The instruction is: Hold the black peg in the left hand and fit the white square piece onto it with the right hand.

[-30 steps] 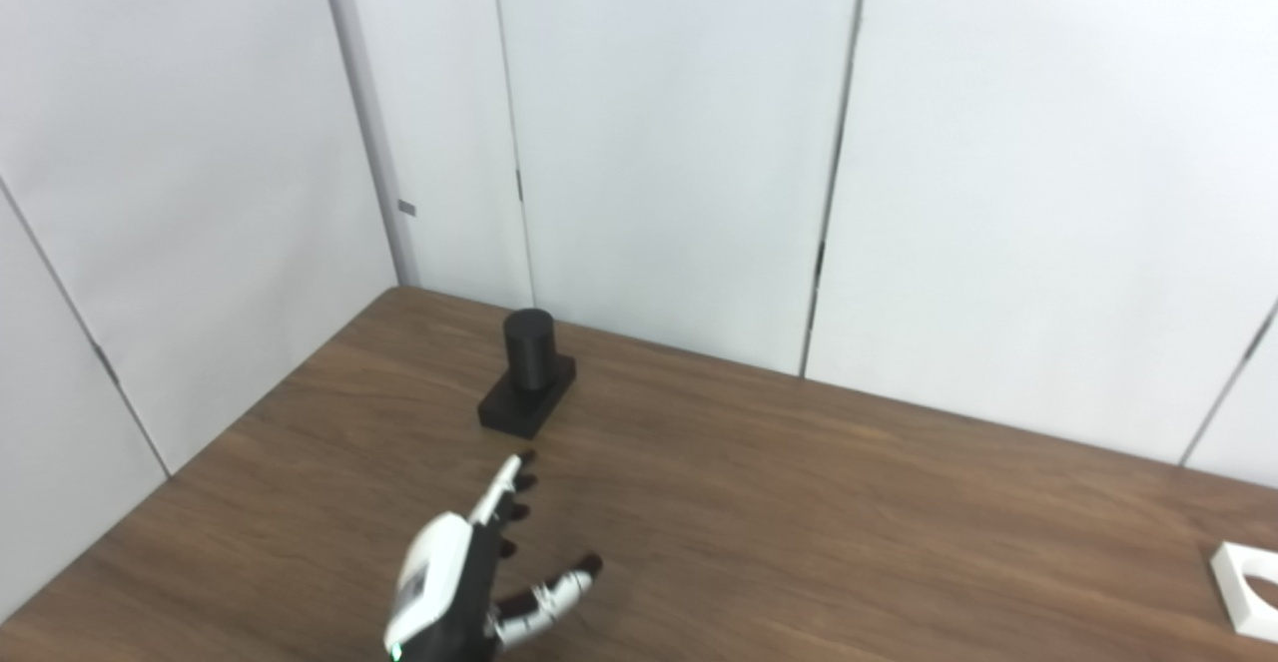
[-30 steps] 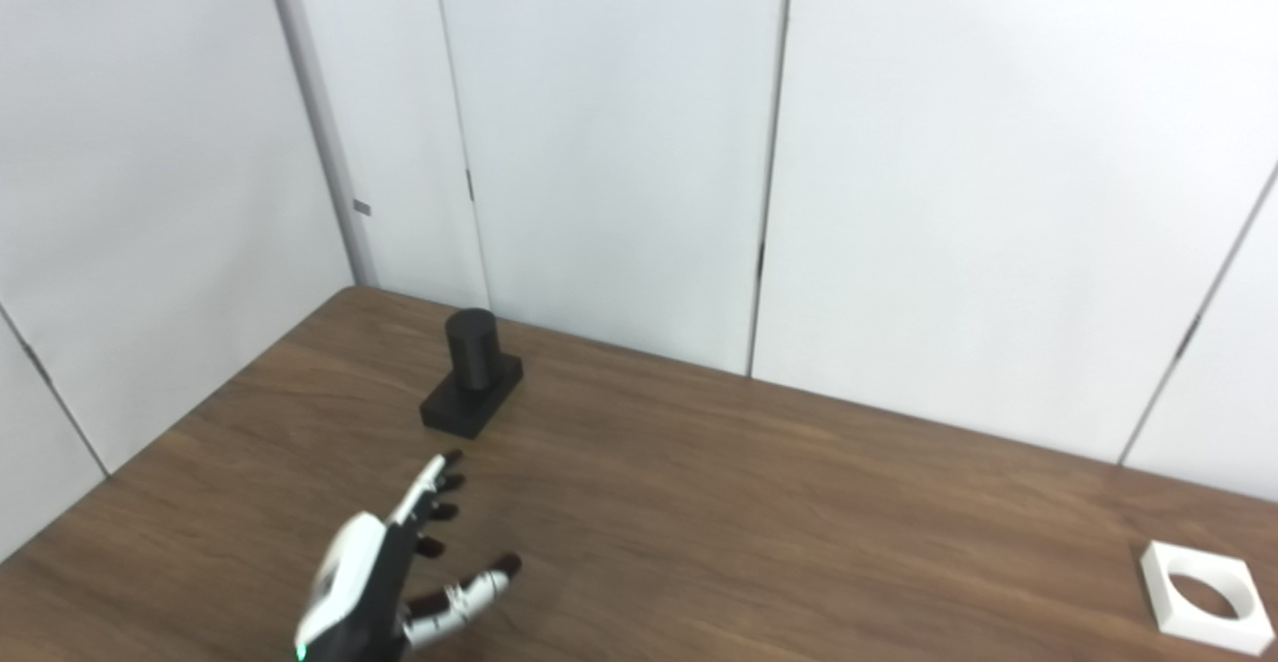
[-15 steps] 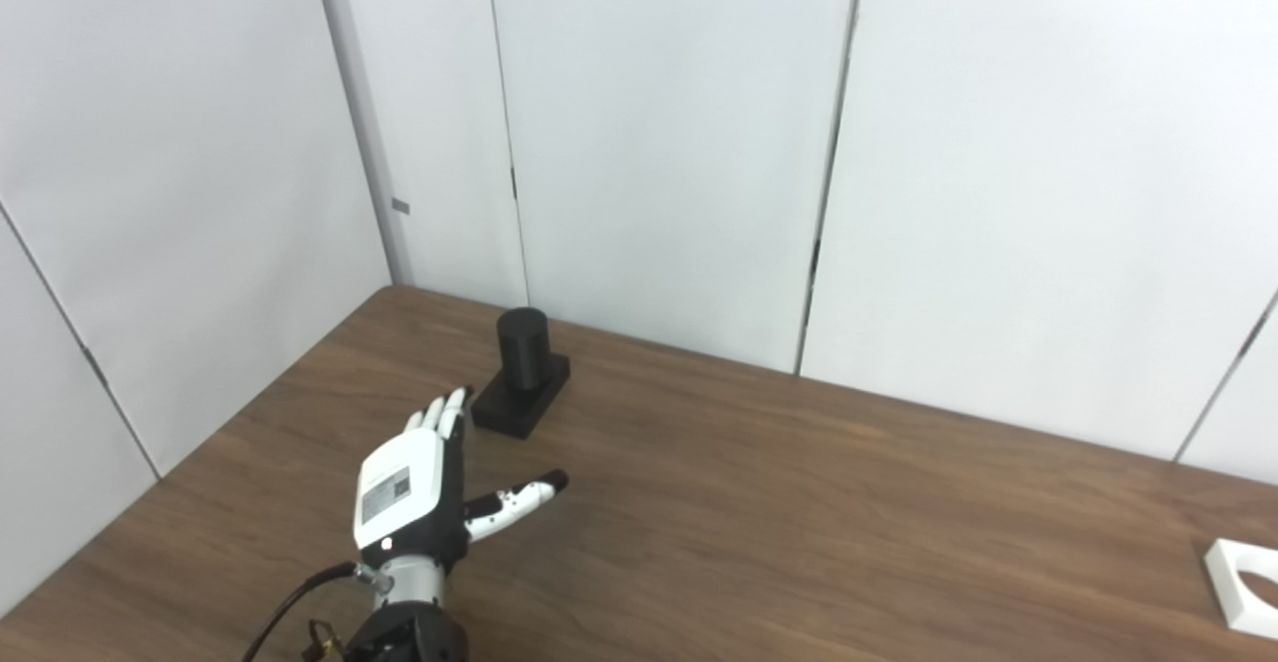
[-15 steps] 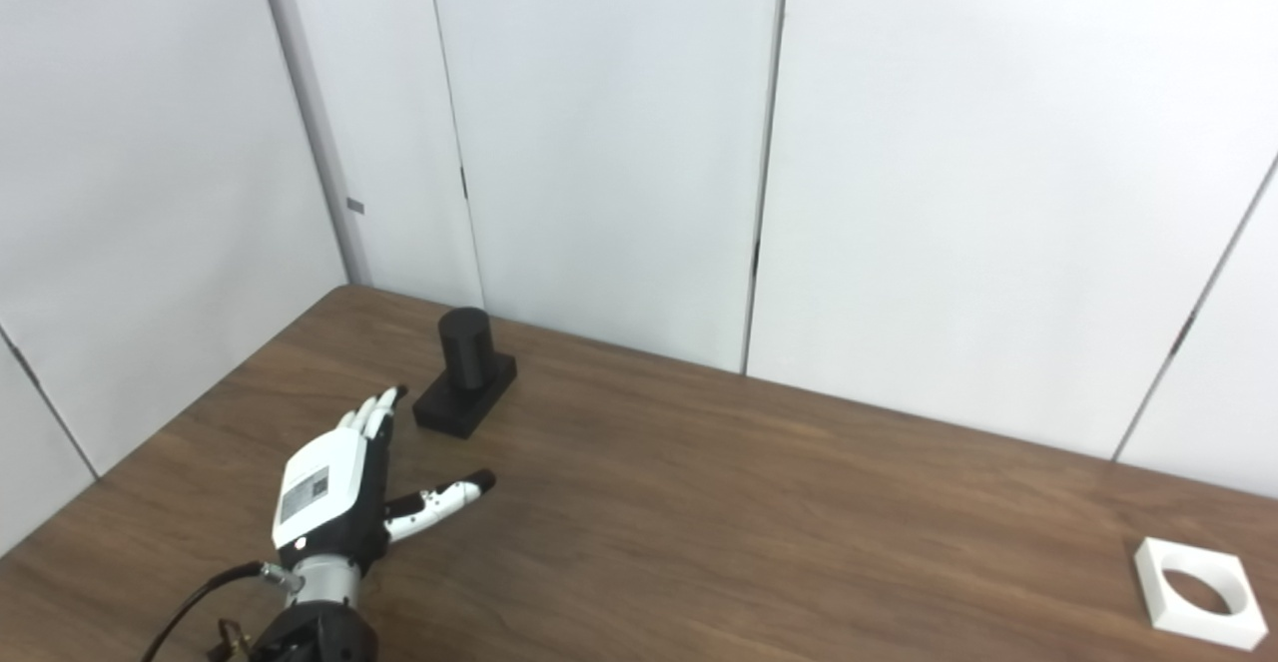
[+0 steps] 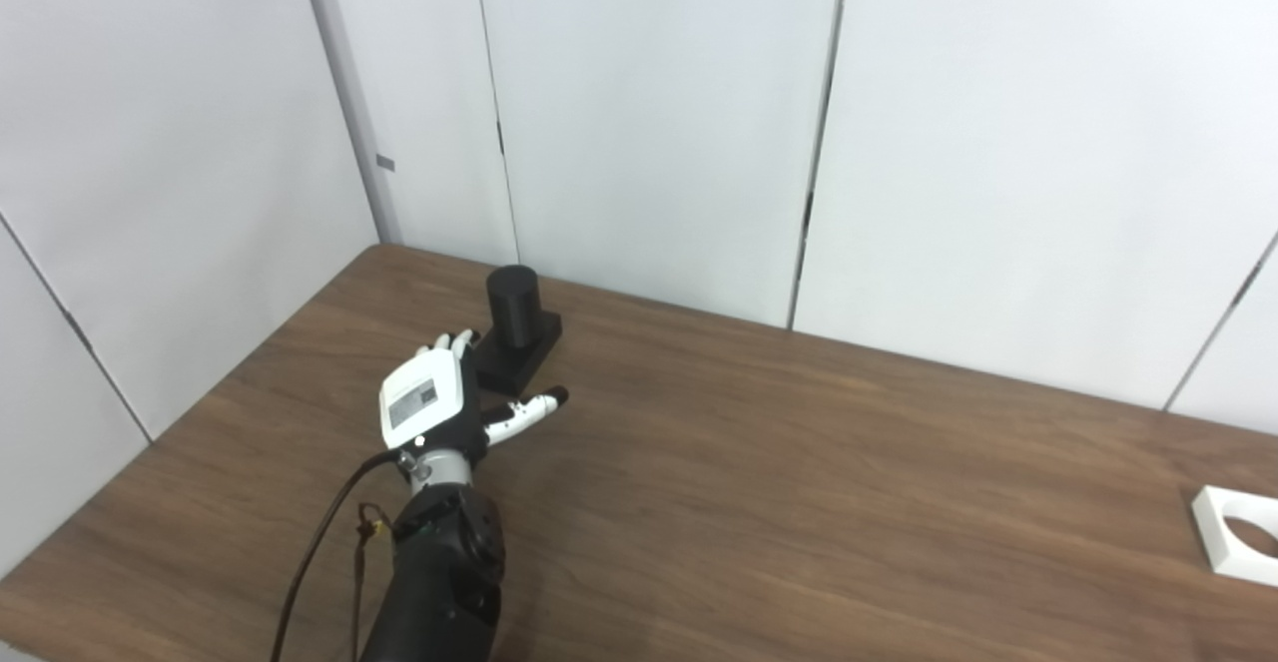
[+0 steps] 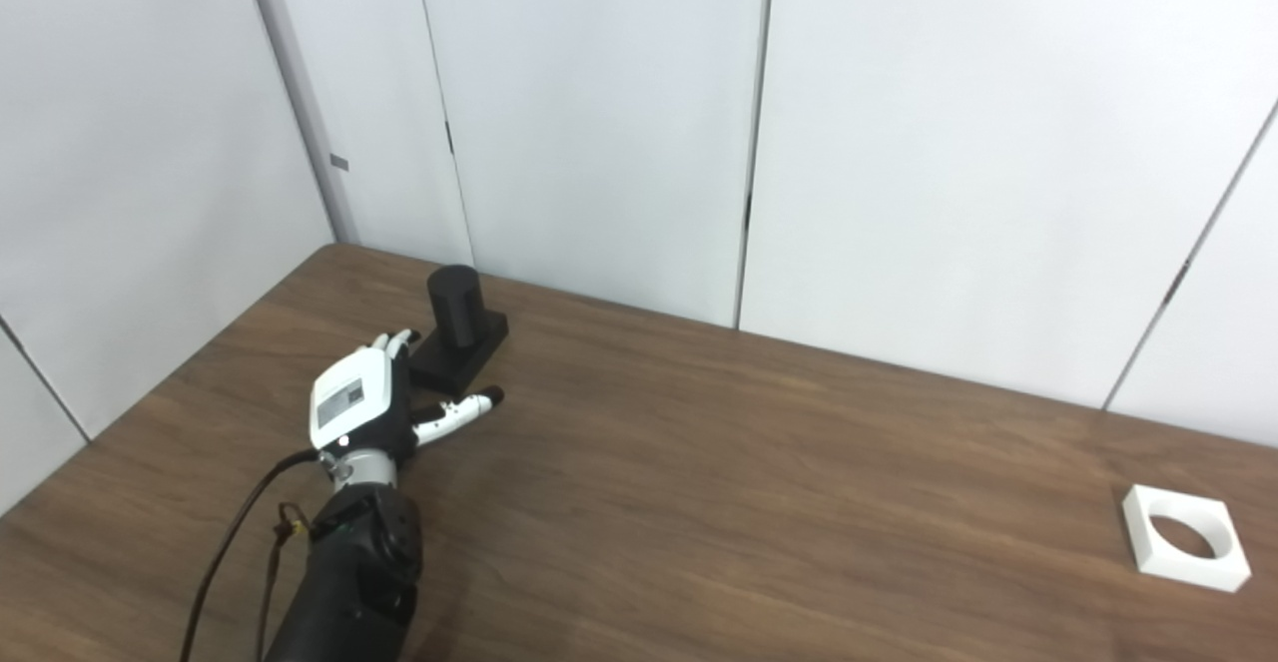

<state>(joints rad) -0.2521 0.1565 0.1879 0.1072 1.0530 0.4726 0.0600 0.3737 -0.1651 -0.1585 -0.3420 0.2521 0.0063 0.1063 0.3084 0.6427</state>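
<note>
Up front, the fingers of the left hand are spread and straight, holding nothing, with the thumb angled out to the side away from them. Their tips reach the near left edge of the black peg's rectangular base; whether they touch it is not clear. Just beyond the fingertips the peg's round post stands upright on that base, near the back corner of the wooden table. Far off to the thumb's side, well apart, the white square piece lies flat near the table's right edge, its round hole facing up. Behind the peg rise white wall panels. No right hand shows.
</note>
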